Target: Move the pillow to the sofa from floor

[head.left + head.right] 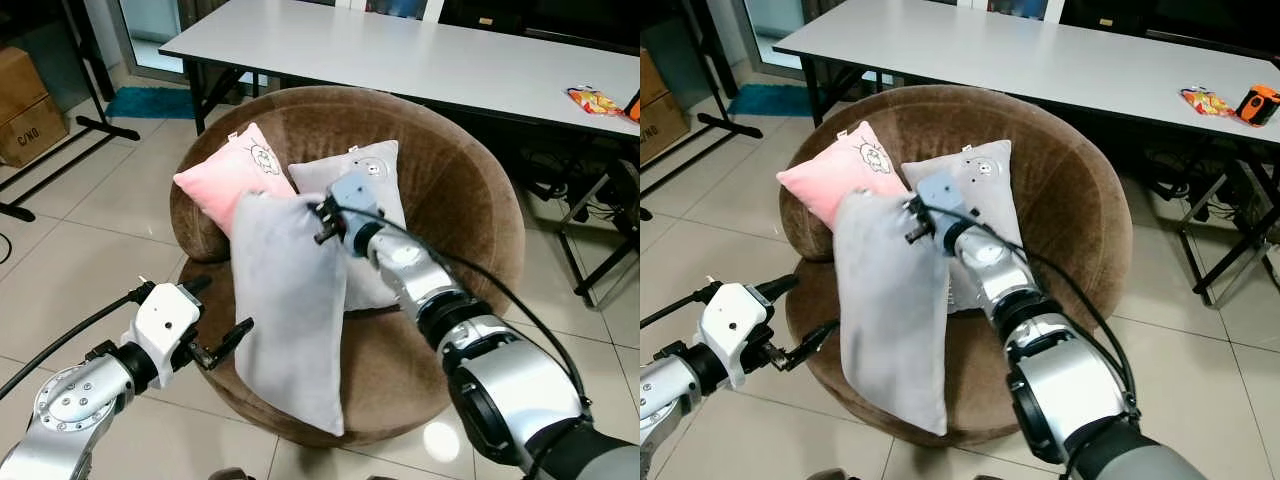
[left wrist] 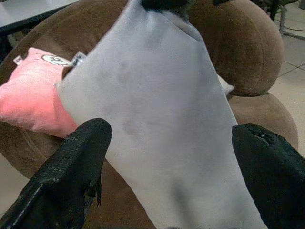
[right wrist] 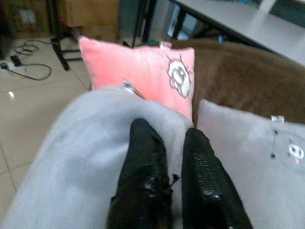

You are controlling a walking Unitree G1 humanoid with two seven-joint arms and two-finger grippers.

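A long grey pillow (image 1: 290,310) hangs upright over the front of the round brown sofa (image 1: 460,200), its lower end just short of the seat's front rim. My right gripper (image 1: 325,222) is shut on the pillow's top edge; its black fingers (image 3: 143,157) pinch the grey fabric. Left of the pillow's lower half, my left gripper (image 1: 222,335) stands open and apart from the cloth, with the pillow (image 2: 162,119) just ahead of its spread fingertips (image 2: 76,162). Against the backrest lean a pink pillow (image 1: 230,175) and a second grey pillow (image 1: 365,180).
A long white table (image 1: 400,50) stands behind the sofa, with a snack packet (image 1: 592,99) at its right end. A cardboard box (image 1: 25,105) and a black stand's feet (image 1: 60,150) are on the left. Tiled floor (image 1: 90,260) surrounds the sofa.
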